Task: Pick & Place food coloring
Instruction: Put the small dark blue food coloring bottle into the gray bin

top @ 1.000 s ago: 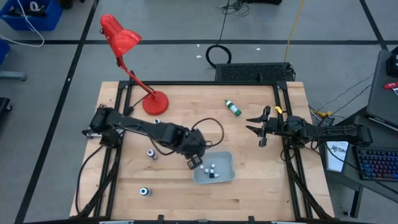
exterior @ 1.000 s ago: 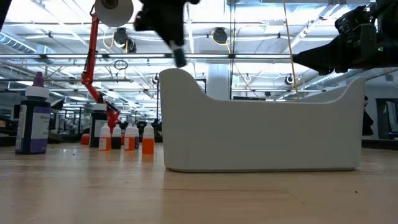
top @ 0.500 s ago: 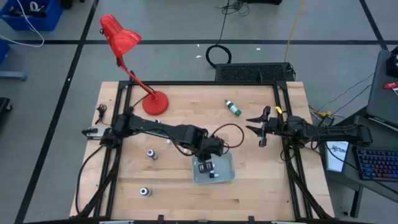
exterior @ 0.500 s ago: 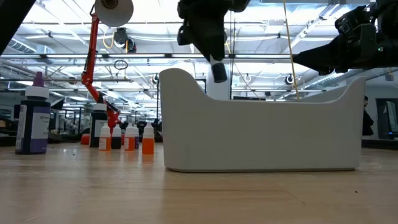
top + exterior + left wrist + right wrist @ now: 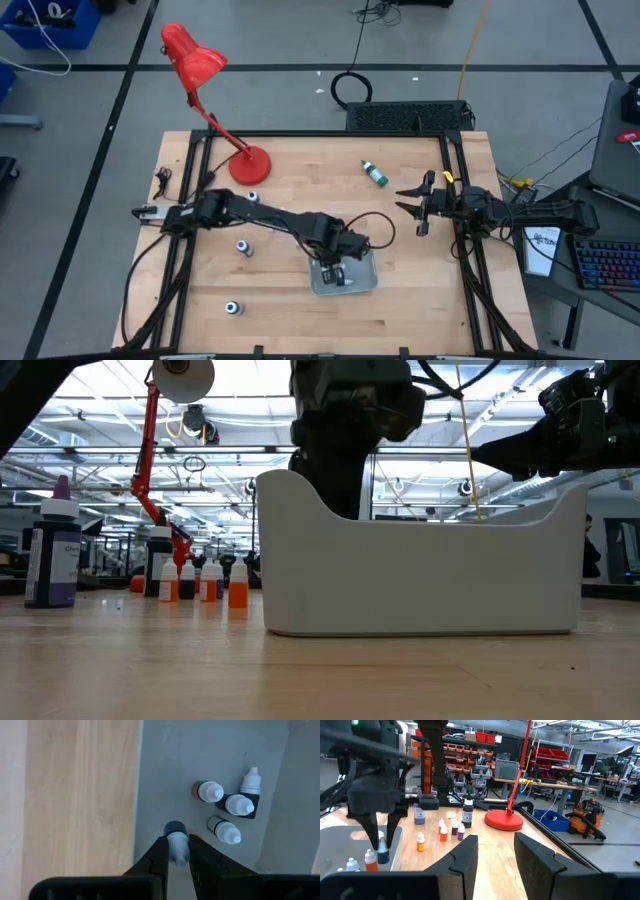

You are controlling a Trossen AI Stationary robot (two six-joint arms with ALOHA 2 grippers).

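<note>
Placing step: left gripper (image 5: 176, 854) jaws clamped on blue food coloring bottle (image 5: 176, 840) inside tray (image 5: 165, 780), other bottles (image 5: 226, 810) ahead. Next: release. Right gripper (image 5: 420, 208) parted, empty.

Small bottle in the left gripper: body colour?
Blue body, white cap; clearest in left wrist view.

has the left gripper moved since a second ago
Yes. In the high view the left gripper has shifted right, from the tray's left edge to over its inside, holding a bottle.
</note>
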